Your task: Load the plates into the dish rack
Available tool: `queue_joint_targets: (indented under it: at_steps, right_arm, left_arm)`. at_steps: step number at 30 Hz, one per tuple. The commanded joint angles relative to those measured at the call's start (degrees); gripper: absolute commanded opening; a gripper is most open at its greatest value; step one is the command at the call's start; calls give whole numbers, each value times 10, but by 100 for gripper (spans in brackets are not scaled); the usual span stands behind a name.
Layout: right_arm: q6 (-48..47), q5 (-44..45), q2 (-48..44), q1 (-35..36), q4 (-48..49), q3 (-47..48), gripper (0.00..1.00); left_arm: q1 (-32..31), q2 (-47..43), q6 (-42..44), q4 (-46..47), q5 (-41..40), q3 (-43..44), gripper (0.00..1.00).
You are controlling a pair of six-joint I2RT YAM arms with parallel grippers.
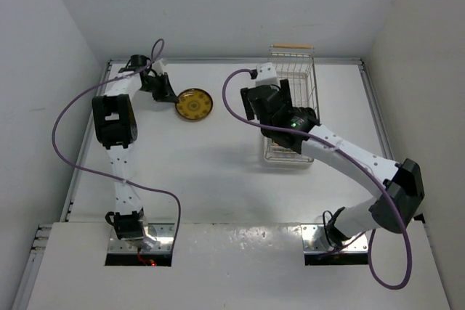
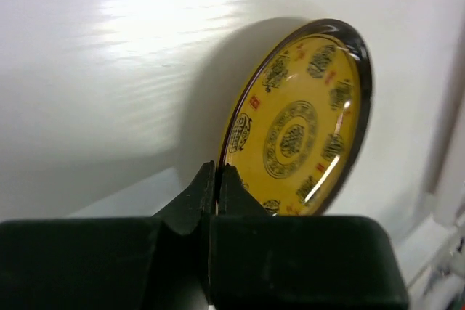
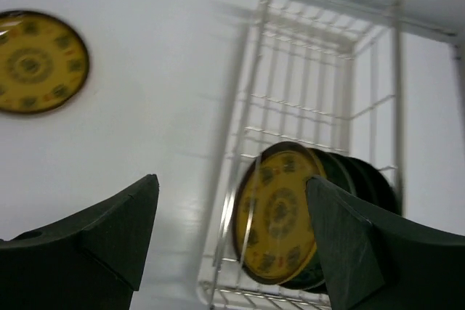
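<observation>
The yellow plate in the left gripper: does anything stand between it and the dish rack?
No object lies on the table between the yellow plate, pinched by the left gripper, and the dish rack. But the right arm hangs over much of the rack; its far end is uncovered.

The yellow plate point(image 2: 298, 128) looks glossy, the dish rack point(image 3: 305, 117) thin metal wire with a wooden handle point(image 1: 292, 46).
</observation>
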Motion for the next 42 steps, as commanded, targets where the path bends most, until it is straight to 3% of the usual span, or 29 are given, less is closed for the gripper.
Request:
queue_joint_targets:
  at_steps: [1, 2, 4, 5, 8, 12, 14, 19, 22, 23, 26, 27, 28, 29, 30, 32, 33, 35, 36, 37, 39, 40, 42]
  right_arm:
    - [0, -226, 16, -43, -8, 11, 81]
    - [36, -336, 24, -54, -21, 40, 81]
    - [58, -382, 45, -79, -23, 49, 81]
    - [61, -449, 44, -86, -15, 42, 81]
    - [81, -539, 40, -106, 75, 18, 84]
    - [130, -601, 65, -142, 107, 29, 84]
    - [150, -622, 84, -153, 133, 28, 84]
    - [184, -658, 137, -161, 208, 26, 80]
    - [208, -677, 163, -159, 229, 43, 59]
    - [214, -678, 168, -159, 243, 40, 37]
    - [233, -671, 174, -160, 237, 39, 6]
    - [239, -651, 171, -159, 234, 36, 0]
    - [240, -639, 158, -159, 231, 29, 0]
    - [240, -623, 150, -156, 225, 25, 0]
    - [239, -554, 141, -156, 221, 13, 0]
    - [219, -496, 102, -142, 193, 8, 0]
    - [189, -393, 83, -137, 182, 18, 0]
    - [132, -286, 55, -105, 133, 30, 0]
    - [109, -253, 48, -85, 119, 44, 0]
    - [43, -154, 43, -77, 113, 55, 0]
    - [12, -88, 24, -50, 92, 65, 0]
    - [-12, 3, 19, -46, 89, 64, 0]
    - [-16, 51, -3, -42, 56, 53, 0]
  left_arm:
    - [7, -56, 41, -12, 125, 4, 0]
    - [7, -70, 46, -12, 143, 4, 0]
    - [1, -114, 63, -12, 193, 4, 0]
    - [1, -131, 72, -12, 209, -1, 0]
    - [-25, -213, 148, -19, 241, -47, 0]
    - [-51, -265, 251, -63, 308, -96, 0]
    - [-63, -260, 251, -85, 347, -89, 0]
    - [-93, -249, 251, -91, 353, -95, 0]
    - [-99, -244, 245, -96, 345, -89, 0]
    - [-99, -244, 245, -96, 345, -89, 0]
    - [-99, -238, 228, -96, 313, -67, 0]
    - [-99, -231, 221, -96, 292, -58, 12]
    - [-99, -225, 198, -96, 263, -41, 30]
    - [-99, -219, 184, -96, 176, -32, 48]
    - [-99, -207, 169, -96, 126, -24, 64]
    - [-99, -198, 139, -96, 12, -12, 75]
    - [-90, -189, 128, -96, -16, -5, 78]
    - [-71, -183, 105, -96, -68, 0, 88]
    - [-65, -183, 97, -96, -91, 0, 89]
    - [-59, -175, 91, -96, -112, 5, 90]
    - [-40, -168, 85, -96, -159, 6, 90]
    - [-35, -168, 78, -96, -168, 6, 90]
    - [-22, -163, 73, -96, -173, -7, 90]
